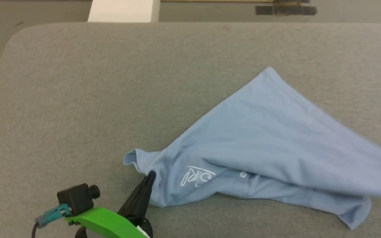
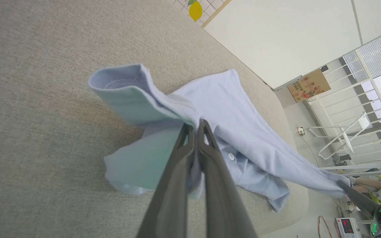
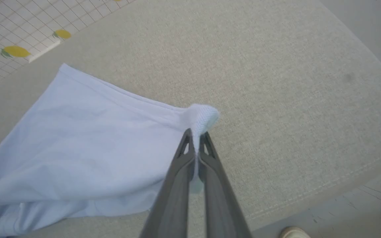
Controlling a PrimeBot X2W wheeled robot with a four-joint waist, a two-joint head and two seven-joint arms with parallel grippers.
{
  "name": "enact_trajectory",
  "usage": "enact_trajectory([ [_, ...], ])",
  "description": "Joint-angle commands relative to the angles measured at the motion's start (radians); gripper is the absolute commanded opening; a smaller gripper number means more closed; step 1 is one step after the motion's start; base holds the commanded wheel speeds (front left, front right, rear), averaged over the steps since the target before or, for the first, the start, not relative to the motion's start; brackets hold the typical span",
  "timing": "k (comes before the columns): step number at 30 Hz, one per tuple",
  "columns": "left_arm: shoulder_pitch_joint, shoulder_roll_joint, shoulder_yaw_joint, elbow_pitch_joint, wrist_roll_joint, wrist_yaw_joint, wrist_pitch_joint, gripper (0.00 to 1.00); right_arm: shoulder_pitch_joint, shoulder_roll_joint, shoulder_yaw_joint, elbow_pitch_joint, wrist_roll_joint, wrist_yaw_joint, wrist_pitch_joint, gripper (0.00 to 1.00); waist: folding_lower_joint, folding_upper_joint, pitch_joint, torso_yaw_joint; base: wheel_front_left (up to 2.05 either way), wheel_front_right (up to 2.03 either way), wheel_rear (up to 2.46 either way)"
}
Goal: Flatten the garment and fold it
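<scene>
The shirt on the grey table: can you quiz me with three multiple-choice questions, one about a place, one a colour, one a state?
1. In the head view, the white logo lies where from the button?
A) left B) right C) far above
2. The garment is what colour?
A) red B) light blue C) black
3. The left gripper is:
A) wide open B) hanging empty C) shut on the garment

1 A: the script sits left of the button.
2 B: the cloth is pale blue.
3 C: its fingers pinch cloth between them.
</scene>
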Motion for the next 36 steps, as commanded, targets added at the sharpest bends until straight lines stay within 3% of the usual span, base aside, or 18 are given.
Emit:
enact_trajectory([
  [1, 0.013, 0.007, 0.000, -0.003, -0.005, 0.006, 0.003, 0.00, 0.048, 0.003, 0.032, 0.003, -0.038, -0.001, -0.015, 0.00, 0.0001, 0.0000, -0.020, -0.022, 0.00, 0.00, 0.00],
  [5, 0.016, 0.006, -0.008, -0.002, -0.006, 0.010, 0.009, 0.00, 0.131, 0.007, 0.158, 0.161, -0.136, -0.001, -0.144, 0.00, 0.0001, 0.0000, -0.022, -0.021, 0.00, 0.00, 0.00],
  [11, 0.011, 0.007, -0.016, 0.000, -0.004, 0.015, 0.018, 0.00, 0.081, -0.017, 0.230, 0.431, -0.215, -0.001, -0.329, 0.00, 0.0001, 0.0000, -0.022, -0.016, 0.00, 0.00, 0.00],
  [15, 0.008, 0.005, -0.019, 0.002, -0.002, 0.017, 0.016, 0.00, 0.035, -0.042, 0.253, 0.527, -0.217, -0.001, -0.390, 0.00, 0.0001, 0.0000, -0.021, -0.016, 0.00, 0.00, 0.00],
  [16, 0.008, 0.003, -0.020, 0.003, -0.002, 0.017, 0.015, 0.00, 0.026, -0.048, 0.256, 0.538, -0.215, -0.001, -0.401, 0.25, 0.0001, 0.0000, -0.021, -0.017, 0.00, 0.00, 0.00],
  [17, 0.007, 0.001, -0.022, 0.005, -0.003, 0.016, 0.013, 0.00, 0.017, -0.055, 0.258, 0.549, -0.211, -0.001, -0.412, 0.84, 0.0001, 0.0000, -0.021, -0.017, 0.00, 0.00, 0.00],
  [18, 0.006, -0.001, -0.023, 0.007, -0.004, 0.015, 0.011, 0.00, 0.013, -0.061, 0.259, 0.553, -0.209, -0.001, -0.416, 1.00, 0.0001, 0.0000, -0.021, -0.017, 0.00, 0.00, 0.00],
  [22, 0.003, -0.006, -0.031, 0.014, -0.005, 0.008, 0.006, 0.00, 0.016, -0.086, 0.254, 0.492, -0.164, -0.001, -0.398, 1.00, 0.0001, 0.0000, -0.024, -0.010, 0.00, 0.00, 0.00],
  [27, -0.005, -0.007, -0.041, 0.000, 0.002, -0.001, 0.001, 0.00, 0.035, -0.138, 0.218, 0.221, -0.072, -0.001, -0.226, 1.00, 0.0001, 0.0000, -0.005, 0.010, 0.00, 0.00, 0.00],
  [31, -0.025, -0.011, -0.055, -0.011, 0.014, -0.008, -0.005, 0.00, -0.050, -0.192, 0.204, 0.051, -0.057, -0.001, -0.132, 1.00, 0.0001, 0.0000, 0.030, 0.034, 0.00, 0.00, 0.00],
  [34, -0.050, -0.018, -0.070, -0.012, 0.024, -0.017, -0.007, 0.00, -0.149, -0.237, 0.245, 0.023, -0.081, -0.001, -0.077, 1.00, 0.0001, 0.0000, 0.065, 0.057, 0.00, 0.00, 0.00],
  [35, -0.101, -0.032, -0.104, -0.006, 0.042, -0.031, -0.003, 0.00, -0.361, -0.299, 0.392, 0.110, -0.103, -0.001, 0.013, 1.00, 0.0001, 0.0000, 0.136, 0.101, 0.00, 0.00, 0.00],
  [36, -0.110, -0.034, -0.110, -0.004, 0.046, -0.034, -0.002, 0.00, -0.397, -0.307, 0.420, 0.133, -0.104, -0.001, 0.025, 1.00, 0.0001, 0.0000, 0.148, 0.110, 0.00, 0.00, 0.00],
])
